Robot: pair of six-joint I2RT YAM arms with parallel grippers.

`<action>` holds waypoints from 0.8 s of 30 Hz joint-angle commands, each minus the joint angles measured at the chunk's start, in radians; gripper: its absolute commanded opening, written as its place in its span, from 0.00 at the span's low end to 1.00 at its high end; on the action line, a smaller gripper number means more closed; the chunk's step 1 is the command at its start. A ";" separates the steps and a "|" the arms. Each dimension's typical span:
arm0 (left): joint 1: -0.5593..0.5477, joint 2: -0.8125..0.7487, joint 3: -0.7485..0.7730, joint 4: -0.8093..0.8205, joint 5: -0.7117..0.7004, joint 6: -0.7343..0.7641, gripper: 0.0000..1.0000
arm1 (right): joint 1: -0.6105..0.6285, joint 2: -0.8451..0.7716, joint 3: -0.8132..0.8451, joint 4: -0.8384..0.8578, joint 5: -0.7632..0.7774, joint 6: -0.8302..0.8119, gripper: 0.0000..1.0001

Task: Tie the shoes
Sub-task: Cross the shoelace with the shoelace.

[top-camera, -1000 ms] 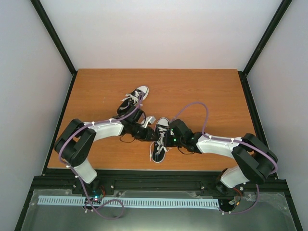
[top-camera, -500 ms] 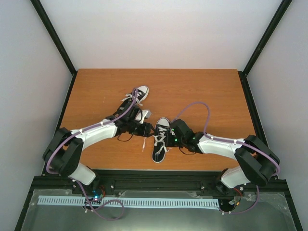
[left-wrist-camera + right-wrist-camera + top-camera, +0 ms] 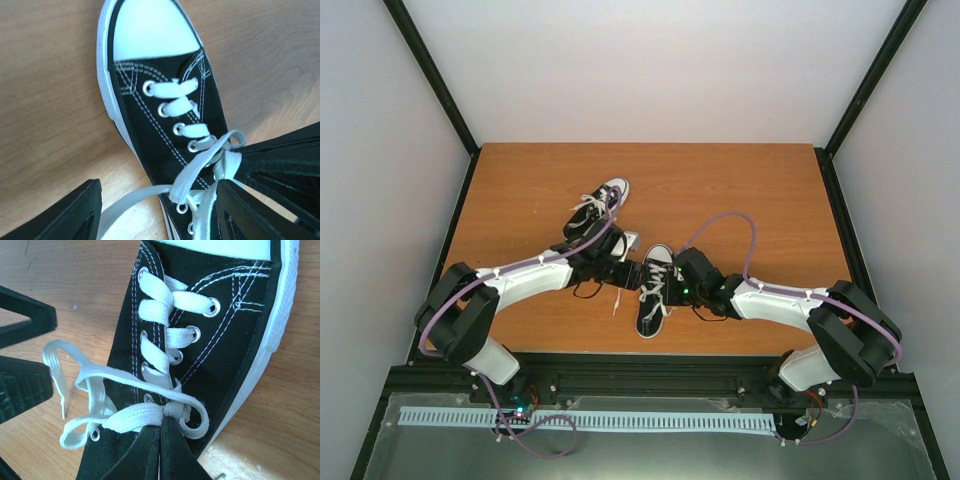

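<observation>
Two black shoes with white toe caps lie on the table: one in the near middle, the other further back to the left. My right gripper is shut on the white lace at the crossing over the near shoe, with a small loop curling beside its tips. My left gripper is open over the same shoe; a slack lace strand runs between its fingers untouched. From above, the left gripper and right gripper flank this shoe.
The wooden table has black frame rails on its left and right edges and white walls around. A purple cable arcs above the right arm. A loose lace end lies on the wood left of the near shoe.
My left gripper has opened and let go of the lace, which dropped slack onto the table beside the shoe. The left arm shifted slightly. The right gripper stayed shut at the crossing.
</observation>
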 commanded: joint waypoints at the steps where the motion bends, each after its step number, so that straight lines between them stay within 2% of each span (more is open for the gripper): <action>1: -0.062 -0.060 0.026 0.014 -0.213 0.063 0.67 | -0.009 -0.006 -0.017 -0.004 0.023 -0.003 0.03; 9: -0.077 -0.136 0.009 -0.036 -0.446 0.009 0.73 | -0.009 -0.009 -0.018 0.001 0.022 -0.002 0.03; 14: -0.075 -0.150 0.018 -0.080 -0.515 -0.020 0.79 | -0.009 -0.002 -0.021 0.007 0.019 -0.001 0.03; 18: -0.073 -0.185 -0.002 -0.075 -0.498 -0.036 0.83 | -0.008 0.004 -0.023 0.015 0.017 -0.001 0.03; 24: -0.044 -0.199 -0.024 -0.069 -0.427 -0.056 0.83 | -0.009 0.007 -0.027 0.022 0.014 0.004 0.03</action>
